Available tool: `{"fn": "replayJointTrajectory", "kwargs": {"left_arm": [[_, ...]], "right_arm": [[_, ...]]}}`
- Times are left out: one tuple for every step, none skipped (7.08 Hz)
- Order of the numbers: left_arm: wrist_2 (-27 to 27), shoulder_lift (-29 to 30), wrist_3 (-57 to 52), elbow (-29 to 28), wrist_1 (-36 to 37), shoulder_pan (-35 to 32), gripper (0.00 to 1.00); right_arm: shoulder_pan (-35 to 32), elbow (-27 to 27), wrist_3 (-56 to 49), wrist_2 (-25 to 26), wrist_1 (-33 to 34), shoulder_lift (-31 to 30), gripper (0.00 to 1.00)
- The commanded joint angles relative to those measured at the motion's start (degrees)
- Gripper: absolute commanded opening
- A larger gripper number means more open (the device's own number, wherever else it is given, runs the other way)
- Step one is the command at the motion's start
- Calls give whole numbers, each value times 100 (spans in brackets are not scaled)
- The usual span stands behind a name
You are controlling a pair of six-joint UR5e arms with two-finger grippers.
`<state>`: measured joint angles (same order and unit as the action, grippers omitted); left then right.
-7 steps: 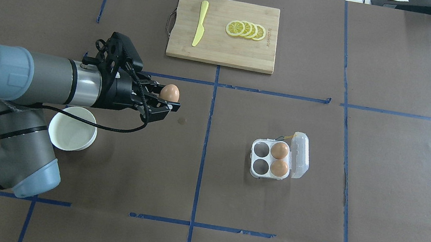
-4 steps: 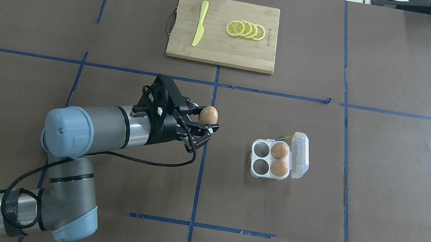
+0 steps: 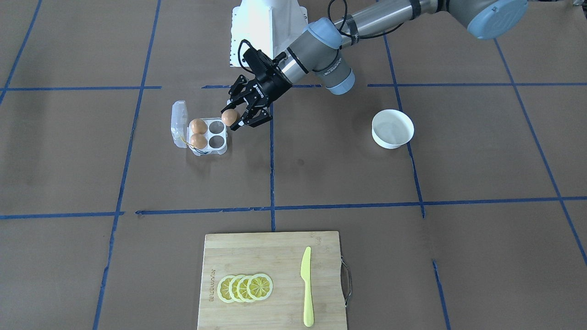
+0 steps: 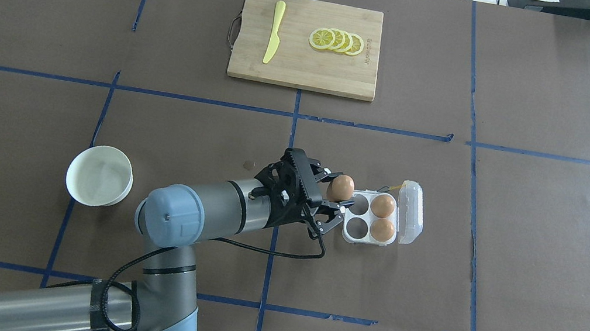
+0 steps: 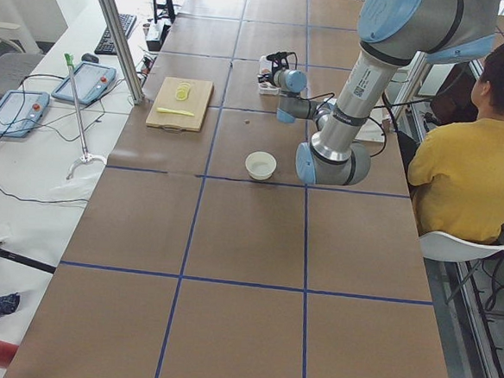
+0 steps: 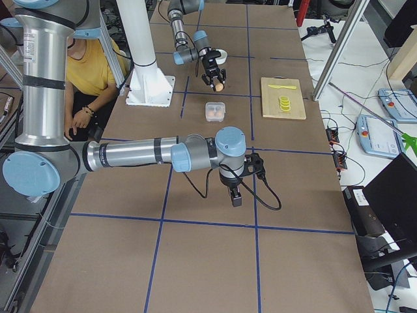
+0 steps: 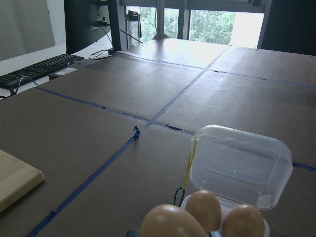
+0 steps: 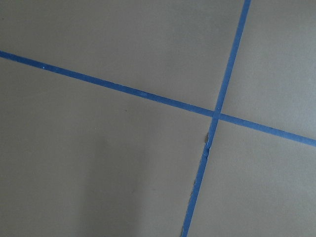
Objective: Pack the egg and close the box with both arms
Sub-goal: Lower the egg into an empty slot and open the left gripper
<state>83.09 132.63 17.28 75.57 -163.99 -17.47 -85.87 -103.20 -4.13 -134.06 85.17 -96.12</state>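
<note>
My left gripper (image 4: 341,198) is shut on an orange-brown egg (image 4: 341,186) and holds it just above the left edge of the clear box (image 4: 370,218). The box lies open, its lid (image 4: 411,210) folded out to the right. Two eggs (image 4: 383,206) fill its right cells and the two left cells are empty. The front-facing view shows the held egg (image 3: 229,117) beside the box (image 3: 208,135). In the left wrist view the egg (image 7: 170,223) fills the bottom edge, with the lid (image 7: 240,165) behind it. My right gripper (image 6: 235,197) hangs open above the table.
A white bowl (image 4: 99,176) stands left of my left arm. At the back, a wooden cutting board (image 4: 303,66) carries lemon slices (image 4: 337,41) and a yellow knife (image 4: 272,39). A person in a yellow shirt (image 5: 465,169) sits beside the table.
My left arm has swung right with the egg in its grip, from beside the white bowl across the centre line to the box's left edge. The box has not moved.
</note>
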Motion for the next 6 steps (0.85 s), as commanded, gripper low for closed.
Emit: {"fn": "replayJointTrajectory", "kwargs": {"left_arm": [[-21, 350, -23, -480, -45, 51, 0], [-30, 499, -23, -691, -36, 68, 0], [-30, 588, -23, -850, -36, 86, 6], [-30, 597, -23, -869, -36, 103, 10], [-30, 597, -23, -904, -36, 173, 14], [-30, 597, -23, -939, -36, 217, 16]], "right_arm": [[0, -7, -9, -6, 0, -3, 100], [0, -7, 0, -6, 0, -3, 100], [0, -7, 0, -6, 0, 5, 100], [0, -7, 0, -6, 0, -3, 100], [0, -7, 0, -6, 0, 5, 100], [0, -7, 0, 3, 0, 5, 100]]}}
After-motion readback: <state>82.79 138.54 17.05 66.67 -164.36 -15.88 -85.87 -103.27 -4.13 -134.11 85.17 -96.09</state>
